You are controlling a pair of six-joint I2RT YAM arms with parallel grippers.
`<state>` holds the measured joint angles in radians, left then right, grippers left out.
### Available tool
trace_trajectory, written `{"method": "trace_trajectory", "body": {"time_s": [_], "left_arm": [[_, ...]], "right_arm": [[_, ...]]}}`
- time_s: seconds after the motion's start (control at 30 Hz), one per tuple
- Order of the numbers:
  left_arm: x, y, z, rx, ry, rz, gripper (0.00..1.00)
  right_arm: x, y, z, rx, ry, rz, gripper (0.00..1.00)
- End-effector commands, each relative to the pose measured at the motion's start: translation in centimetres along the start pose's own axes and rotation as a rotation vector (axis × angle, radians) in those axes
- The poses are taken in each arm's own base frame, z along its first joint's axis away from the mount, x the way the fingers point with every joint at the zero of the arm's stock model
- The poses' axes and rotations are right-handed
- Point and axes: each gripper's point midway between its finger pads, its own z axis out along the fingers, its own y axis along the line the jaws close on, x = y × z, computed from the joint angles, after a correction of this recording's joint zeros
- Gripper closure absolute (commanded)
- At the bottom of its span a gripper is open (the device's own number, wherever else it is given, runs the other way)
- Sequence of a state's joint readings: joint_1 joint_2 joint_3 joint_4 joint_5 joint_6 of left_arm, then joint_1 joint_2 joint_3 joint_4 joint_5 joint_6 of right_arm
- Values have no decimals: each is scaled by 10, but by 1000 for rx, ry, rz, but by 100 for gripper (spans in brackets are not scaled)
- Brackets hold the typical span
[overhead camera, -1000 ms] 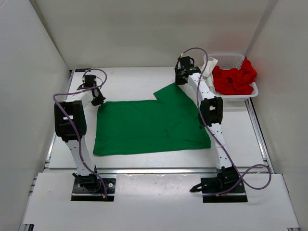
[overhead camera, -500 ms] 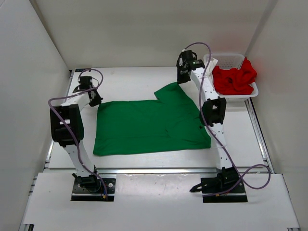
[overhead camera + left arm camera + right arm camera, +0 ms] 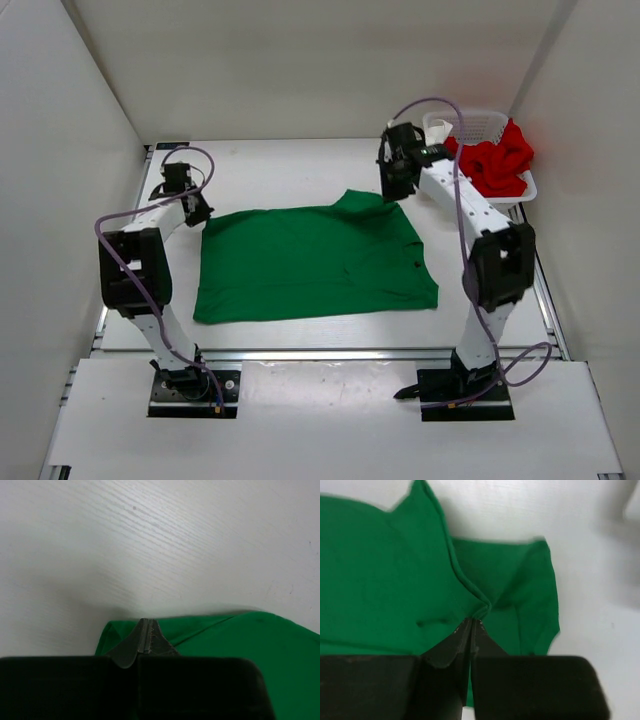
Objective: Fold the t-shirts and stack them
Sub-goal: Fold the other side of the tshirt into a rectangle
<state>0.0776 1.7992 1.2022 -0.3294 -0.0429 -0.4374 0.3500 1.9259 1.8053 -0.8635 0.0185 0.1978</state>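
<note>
1. On the table (image 3: pixel 280 160) the green shirt (image 3: pixel 310 265) is spread flat; the red shirt (image 3: pixel 490 165) is bunched in the basket (image 3: pixel 480 118).
2. The green shirt's first fold is judged in hand.
3. Its far edge is pinched at either end by the left pincer (image 3: pixel 200 212) and right pincer (image 3: pixel 392 195), both closed.
4. Next, both ends should be lifted evenly and carried nearward.

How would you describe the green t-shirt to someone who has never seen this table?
Start from the white table. In its middle lies the green t-shirt, spread out nearly flat. It is the only green thing; the red t-shirt sits bunched in the white basket at the far right corner.
</note>
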Motion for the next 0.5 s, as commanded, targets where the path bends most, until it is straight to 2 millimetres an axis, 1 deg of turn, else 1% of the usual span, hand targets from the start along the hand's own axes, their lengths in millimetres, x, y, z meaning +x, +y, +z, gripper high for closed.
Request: {"method": "trace_trajectory", "body": {"time_s": [0.0,0.03,0.07,0.1,0.13,0.17,0.2,0.23,0.27,0.3,0.33,0.37,0.43,0.47], "left_arm": [[-5,-4,-20,15,-44,13,100],[0,2,-19,1,-35,22,100],[6,2,-20,-8,-26,34,100],[9,2,-21,-8,-23,41,100],[12,7,-22,-25,-21,45,100],[14,12,-24,-35,-23,42,100],[14,13,-27,-28,-26,39,100],[16,20,-27,-40,-25,28,100],[19,20,-31,-39,-27,39,100],[18,21,-36,-43,-34,39,100],[15,19,-41,-33,-48,39,100],[17,24,-45,-48,-45,39,100],[17,21,-54,-44,-64,44,100],[17,22,-56,-41,-69,49,100]], "right_arm": [[6,-14,0,-11,-111,48,100],[7,-15,-9,-16,-129,66,100],[16,-16,-10,-18,-133,65,100],[20,-16,-10,-17,-138,75,100],[31,-12,-12,-49,-130,85,100],[35,-15,-17,-49,-150,97,100],[51,-14,-12,-52,-123,101,100],[47,-17,-20,-54,-158,106,100],[54,-19,-19,-52,-149,129,100],[61,-19,-23,-48,-152,118,100],[61,-21,-28,-41,-164,121,100],[66,-26,-28,-30,-165,132,100],[78,-33,-34,-28,-172,152,100],[75,-37,-44,-28,-211,163,100]]}}
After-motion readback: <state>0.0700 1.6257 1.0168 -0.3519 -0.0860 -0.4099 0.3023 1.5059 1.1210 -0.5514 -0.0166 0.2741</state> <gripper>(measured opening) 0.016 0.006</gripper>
